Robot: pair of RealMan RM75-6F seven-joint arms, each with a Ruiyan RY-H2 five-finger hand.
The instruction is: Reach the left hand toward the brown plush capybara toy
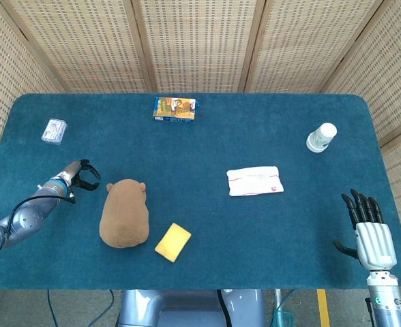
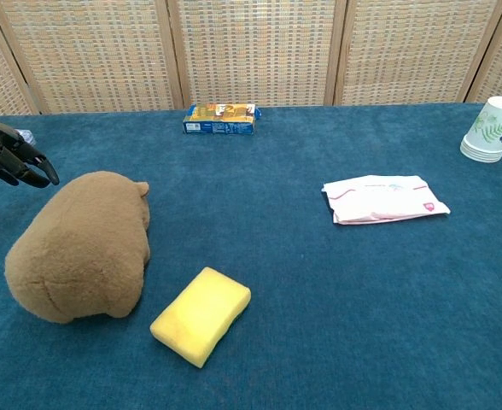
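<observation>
The brown plush capybara (image 1: 124,214) lies on the blue table (image 1: 207,143), head pointing away from me; the chest view shows the capybara (image 2: 82,246) at the lower left. My left hand (image 1: 82,176) hovers just left of its head, fingers spread and curved, holding nothing. In the chest view the left hand (image 2: 10,159) is at the left edge, a short gap from the toy's head. My right hand (image 1: 372,230) stays at the table's front right corner, fingers straight and apart, empty.
A yellow sponge (image 1: 172,242) lies right of the capybara. A white tissue pack (image 1: 255,180) sits mid-table, a paper cup (image 1: 321,137) far right, a colourful box (image 1: 174,109) at the back, a small clear packet (image 1: 53,129) at the far left.
</observation>
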